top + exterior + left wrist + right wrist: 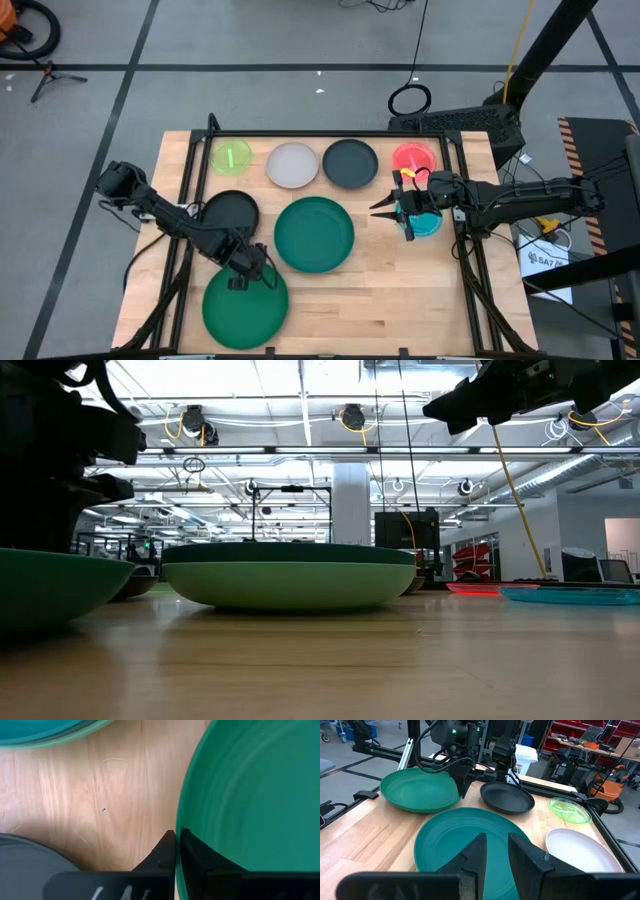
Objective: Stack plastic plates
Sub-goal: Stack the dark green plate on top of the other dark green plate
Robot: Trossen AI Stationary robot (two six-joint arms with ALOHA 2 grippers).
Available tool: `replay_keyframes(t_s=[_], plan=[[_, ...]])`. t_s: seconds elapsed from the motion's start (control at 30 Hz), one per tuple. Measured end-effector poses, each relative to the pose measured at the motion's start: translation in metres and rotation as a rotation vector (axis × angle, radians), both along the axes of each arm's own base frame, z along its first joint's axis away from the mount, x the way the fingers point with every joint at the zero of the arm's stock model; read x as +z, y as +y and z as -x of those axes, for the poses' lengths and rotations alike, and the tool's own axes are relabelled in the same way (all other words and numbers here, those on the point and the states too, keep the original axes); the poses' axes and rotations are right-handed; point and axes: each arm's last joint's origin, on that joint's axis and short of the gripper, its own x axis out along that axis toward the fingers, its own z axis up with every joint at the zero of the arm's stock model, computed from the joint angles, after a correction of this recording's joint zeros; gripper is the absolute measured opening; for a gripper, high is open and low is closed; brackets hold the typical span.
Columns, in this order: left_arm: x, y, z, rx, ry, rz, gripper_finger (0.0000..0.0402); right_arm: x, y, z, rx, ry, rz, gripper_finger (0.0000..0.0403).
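High view: my left gripper (240,281) pinched the top rim of the green plate (244,310) at lower left; the stacked large plates (314,234) sat up-right of it, nearer than to my right gripper (385,208), which hung with fingers apart. Left wrist view: fingers (162,856) straddled that rim. In the high view, the white sheet at right bore writing.

One camera is looking straight down; another is skimming the desk (400,280) level; both wrist cameras are sharing the green plate (250,795).
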Motion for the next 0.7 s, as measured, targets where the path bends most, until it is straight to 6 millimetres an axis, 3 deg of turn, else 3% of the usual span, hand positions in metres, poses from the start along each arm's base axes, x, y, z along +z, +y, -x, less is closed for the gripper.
replay_keyframes(t_s=[0.7], plan=[[0.058, 0.014, 0.032, 0.074, -0.205, 0.121, 0.0010, 0.000, 0.000, 0.000, -0.001, 0.000, -0.008, 0.0072]])
